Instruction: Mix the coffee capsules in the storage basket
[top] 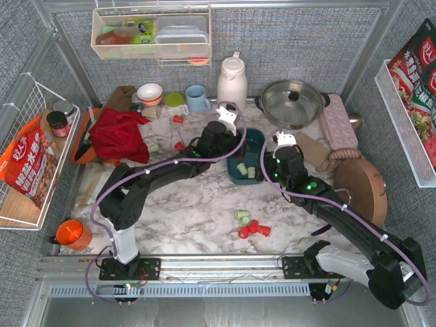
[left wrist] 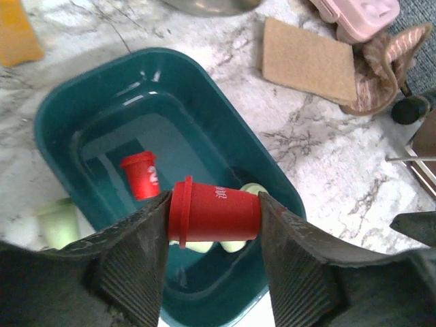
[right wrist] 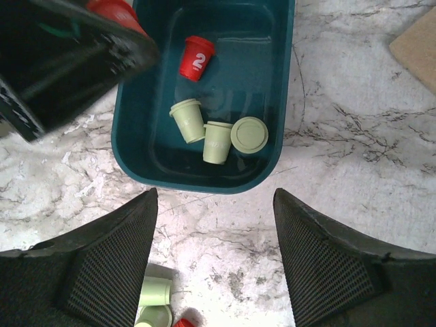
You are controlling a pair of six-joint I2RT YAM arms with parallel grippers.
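The dark teal storage basket (top: 257, 142) sits mid-table. In the right wrist view the basket (right wrist: 272, 68) holds one red capsule (right wrist: 196, 57) and three pale green capsules (right wrist: 218, 142). My left gripper (left wrist: 214, 204) is opening to let go of a red capsule (left wrist: 216, 211), sideways above the basket's near end (left wrist: 61, 102); it also shows from above (top: 221, 139). My right gripper (right wrist: 214, 252) is open and empty at the basket's right edge. Loose green (top: 242, 216) and red (top: 253, 229) capsules lie nearer the front. More lie near the red cloth (top: 179, 145).
A steel pot (top: 293, 102), white kettle (top: 231, 80) and cups stand at the back. A pink tray (top: 338, 121), brown pad (top: 313, 148) and wooden lid (top: 361, 187) lie right. A red cloth (top: 119, 133) lies left. An orange mug (top: 71, 234) stands front left.
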